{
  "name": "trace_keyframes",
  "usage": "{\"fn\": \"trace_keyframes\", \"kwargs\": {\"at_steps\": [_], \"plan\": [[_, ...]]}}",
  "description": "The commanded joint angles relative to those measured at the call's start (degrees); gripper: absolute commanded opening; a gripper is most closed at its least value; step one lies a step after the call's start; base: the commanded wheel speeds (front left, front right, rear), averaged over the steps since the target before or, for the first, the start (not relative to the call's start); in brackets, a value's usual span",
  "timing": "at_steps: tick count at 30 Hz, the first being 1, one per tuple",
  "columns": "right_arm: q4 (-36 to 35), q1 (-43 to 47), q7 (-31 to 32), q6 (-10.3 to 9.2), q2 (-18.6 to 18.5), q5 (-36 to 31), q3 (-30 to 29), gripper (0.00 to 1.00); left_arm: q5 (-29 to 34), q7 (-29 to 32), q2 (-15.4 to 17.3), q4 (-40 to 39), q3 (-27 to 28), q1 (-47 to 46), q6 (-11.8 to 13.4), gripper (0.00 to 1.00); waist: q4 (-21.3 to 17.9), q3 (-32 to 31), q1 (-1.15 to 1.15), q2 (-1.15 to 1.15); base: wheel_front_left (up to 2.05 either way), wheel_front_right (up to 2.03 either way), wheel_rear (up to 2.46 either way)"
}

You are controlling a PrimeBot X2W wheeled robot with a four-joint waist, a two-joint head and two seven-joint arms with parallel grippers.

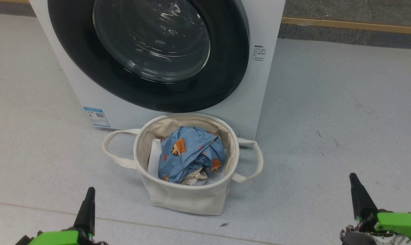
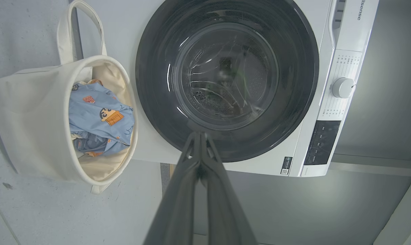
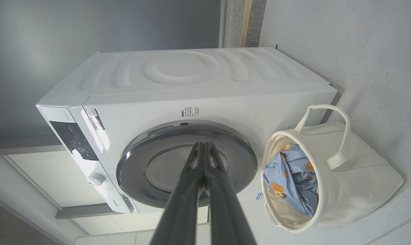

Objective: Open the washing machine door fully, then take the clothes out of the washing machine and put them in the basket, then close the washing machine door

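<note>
Clothes (image 1: 188, 153) lie in basket (image 1: 185, 200) — ahead, between left tool (image 1: 90, 190) and right tool (image 1: 353, 177).

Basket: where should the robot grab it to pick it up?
Best by a looped handle, coming down from above. The basket stands upright, its soft sides would likely cave in if squeezed, and both loops stick out sideways, clear of the clothes inside.

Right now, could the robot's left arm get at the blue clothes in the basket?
Probably yes. The basket stands open-topped with the clothes heaped in plain sight, and bare floor lies between it and the left gripper. That gripper is shut, so it would need to open first.
</note>
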Motion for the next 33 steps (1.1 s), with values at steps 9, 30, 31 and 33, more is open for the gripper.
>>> {"fn": "trace_keyframes", "kwargs": {"at_steps": [9,30,31,33], "plan": [[-1.8,-2.9,0.4,0.01,-0.4,-0.3,1.1,0.0,0.2,0.5,0.7,-1.5,2.0,-2.5,-0.4,0.0,0.0,0.0,0.0,0.0,0.0,0.0,0.0],[-1.7,-2.9,0.5,0.01,-0.4,-0.3,1.0,0.0,0.2,0.5,0.7,-1.5,2.0,-2.5,-0.4,0.0,0.0,0.0,0.0,0.0,0.0,0.0,0.0],[-1.7,-2.9,0.5,0.01,-0.4,-0.3,1.0,0.0,0.2,0.5,0.7,-1.5,2.0,-2.5,-0.4,0.0,0.0,0.0,0.0,0.0,0.0,0.0,0.0],[-1.7,-2.9,0.5,0.01,-0.4,-0.3,1.0,0.0,0.2,0.5,0.7,-1.5,2.0,-2.5,-0.4,0.0,0.0,0.0,0.0,0.0,0.0,0.0,0.0]]}}
